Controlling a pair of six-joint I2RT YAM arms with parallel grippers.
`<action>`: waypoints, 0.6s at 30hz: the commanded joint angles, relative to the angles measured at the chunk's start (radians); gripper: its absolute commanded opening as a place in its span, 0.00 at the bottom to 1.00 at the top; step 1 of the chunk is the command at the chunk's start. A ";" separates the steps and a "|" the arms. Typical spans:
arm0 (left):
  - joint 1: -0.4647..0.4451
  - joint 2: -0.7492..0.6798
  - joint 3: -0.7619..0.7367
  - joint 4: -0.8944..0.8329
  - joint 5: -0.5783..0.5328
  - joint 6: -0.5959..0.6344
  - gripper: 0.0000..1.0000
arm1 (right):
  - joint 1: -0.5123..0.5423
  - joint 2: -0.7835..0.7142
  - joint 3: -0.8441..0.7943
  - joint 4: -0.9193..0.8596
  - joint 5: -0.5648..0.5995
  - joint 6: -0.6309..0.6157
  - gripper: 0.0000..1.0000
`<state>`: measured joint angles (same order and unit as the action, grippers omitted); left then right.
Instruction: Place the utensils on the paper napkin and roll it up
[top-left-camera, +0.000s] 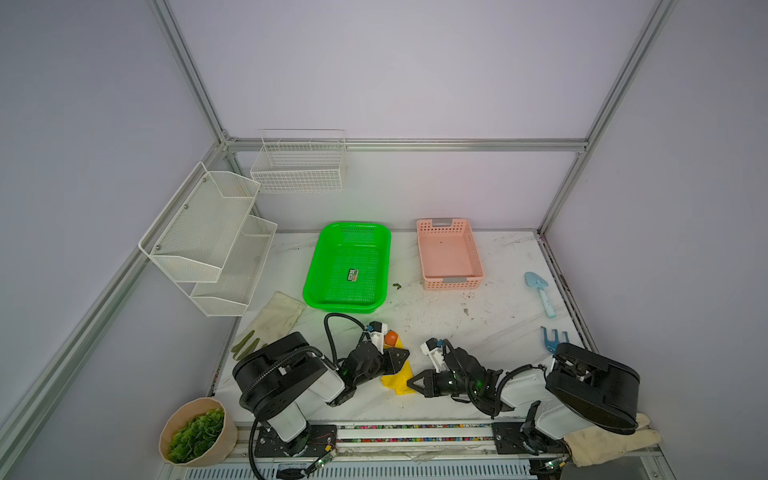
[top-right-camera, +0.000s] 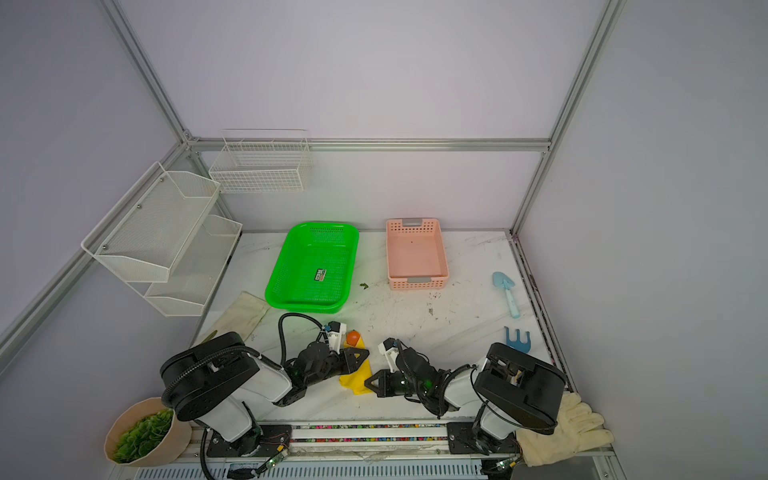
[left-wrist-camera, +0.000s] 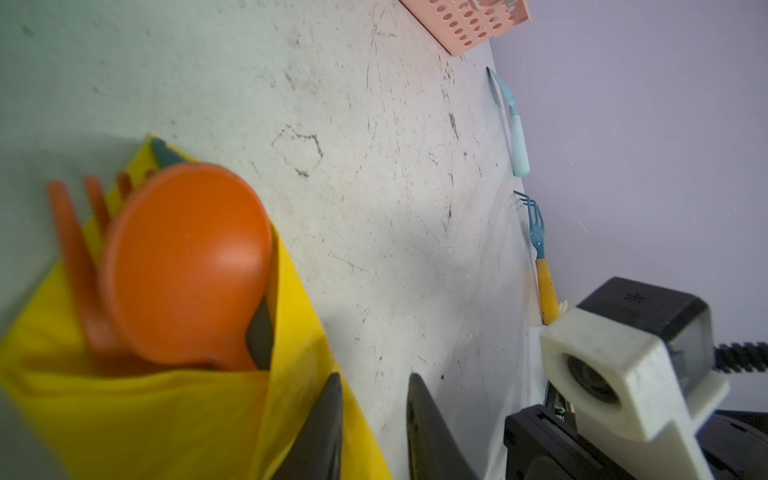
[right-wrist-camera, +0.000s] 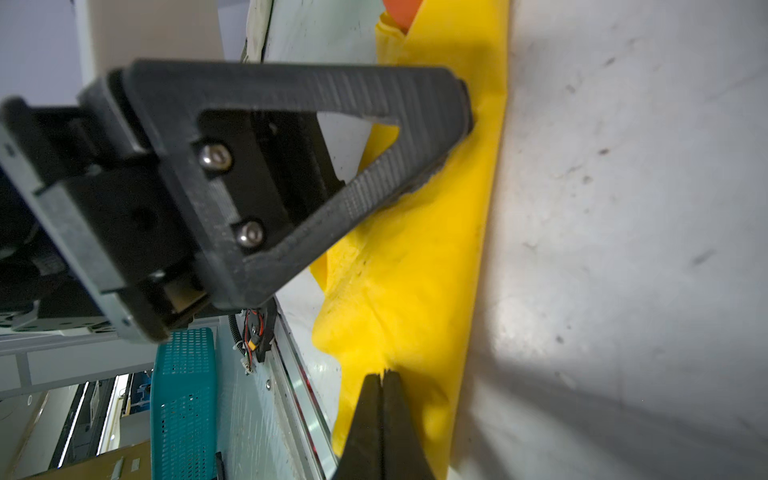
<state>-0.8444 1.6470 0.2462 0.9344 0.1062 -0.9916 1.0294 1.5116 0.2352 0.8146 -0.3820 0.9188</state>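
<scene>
Scuffed white marbled tabletop (top-left-camera: 457, 328), with my two arms reaching in from its near edge. Nearest, my right tool (right-wrist-camera: 380, 376) is clenched, its tip at the near end of the paper napkin (right-wrist-camera: 415, 291); I cannot tell whether it pinches any paper. Just beyond, my left tool (left-wrist-camera: 374, 386) has its jaws parted over bare tabletop, touching the napkin's side.

The yellow napkin is wrapped loosely around the utensils. Their heads poke from its far end: orange spoon (left-wrist-camera: 187, 266), orange fork (left-wrist-camera: 75, 249) and the tip of a teal piece (left-wrist-camera: 164, 151).

The loose fold may spring open if I lift away. A tug could slide the cutlery out or tear the thin paper.

Count: two tools, one napkin, three utensils. Farther back are one green basket (top-left-camera: 316, 266) and one pink basket (top-left-camera: 451, 282).
</scene>
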 joint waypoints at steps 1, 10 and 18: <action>0.006 0.014 -0.051 -0.177 0.002 0.044 0.28 | 0.009 0.015 -0.026 0.026 0.040 0.017 0.00; 0.015 -0.088 -0.006 -0.324 -0.008 0.083 0.29 | 0.033 0.153 -0.043 0.092 0.069 0.036 0.00; 0.024 -0.150 -0.017 -0.383 -0.045 0.097 0.31 | 0.082 0.255 -0.054 0.179 0.114 0.090 0.00</action>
<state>-0.8265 1.4956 0.2485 0.7055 0.0921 -0.9253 1.0920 1.7115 0.2161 1.1015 -0.3202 0.9749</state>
